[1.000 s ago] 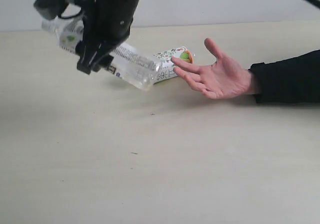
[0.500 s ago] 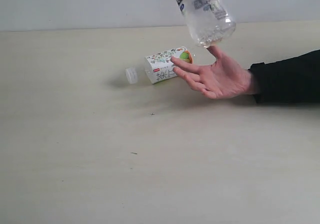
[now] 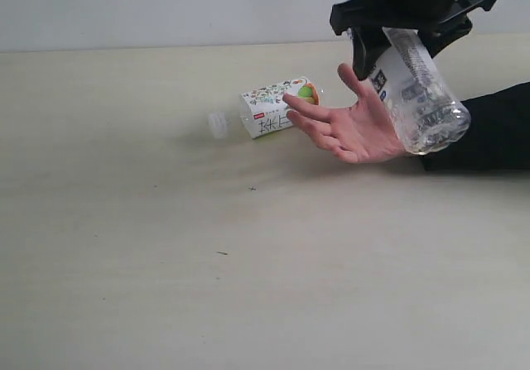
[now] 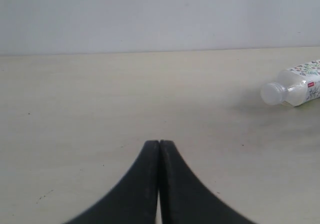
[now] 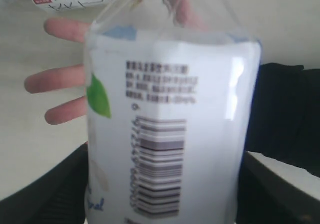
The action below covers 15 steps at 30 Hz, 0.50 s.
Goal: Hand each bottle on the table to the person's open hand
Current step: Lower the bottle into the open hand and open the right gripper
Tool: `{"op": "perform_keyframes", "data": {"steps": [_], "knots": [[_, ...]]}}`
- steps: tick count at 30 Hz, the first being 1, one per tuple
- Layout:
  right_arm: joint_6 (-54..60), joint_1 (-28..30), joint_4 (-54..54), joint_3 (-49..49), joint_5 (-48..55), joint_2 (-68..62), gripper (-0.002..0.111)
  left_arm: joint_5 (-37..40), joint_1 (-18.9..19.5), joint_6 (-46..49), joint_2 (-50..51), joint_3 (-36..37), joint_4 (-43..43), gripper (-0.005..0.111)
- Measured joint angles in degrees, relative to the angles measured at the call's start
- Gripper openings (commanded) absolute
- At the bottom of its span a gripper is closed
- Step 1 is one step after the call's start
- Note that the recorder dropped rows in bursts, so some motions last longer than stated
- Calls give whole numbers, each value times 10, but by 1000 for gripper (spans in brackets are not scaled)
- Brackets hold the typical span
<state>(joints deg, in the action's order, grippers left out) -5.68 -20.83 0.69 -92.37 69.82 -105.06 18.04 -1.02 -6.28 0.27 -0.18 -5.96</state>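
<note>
Carried rightward and down since half a second back: barcode-label bottle (image 3: 418, 97), clamped in right gripper (image 3: 403, 51). Now tilted, base low, in front of person's open hand (image 3: 356, 126) near the wrist. A second back, far left, overlapping fruit-label bottle (image 3: 273, 109); now uncovered.

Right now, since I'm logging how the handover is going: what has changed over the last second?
The right gripper carried the barcode bottle from the left of the exterior view across to the right, up to the open hand. It has not let go, and the bottle hangs tilted, base down. The fruit-label bottle lies where it was on the table, and the hand kept its place.
</note>
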Motion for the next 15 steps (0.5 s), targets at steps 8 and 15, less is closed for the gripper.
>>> {"op": "perform_keyframes", "data": {"steps": [8, 15], "knots": [[6, 0, -3, 19, -35, -41, 0, 0, 0, 0, 0, 0, 0, 3], [12, 0, -3, 21, -71, -81, 0, 0, 0, 0, 0, 0, 0, 3]]}}
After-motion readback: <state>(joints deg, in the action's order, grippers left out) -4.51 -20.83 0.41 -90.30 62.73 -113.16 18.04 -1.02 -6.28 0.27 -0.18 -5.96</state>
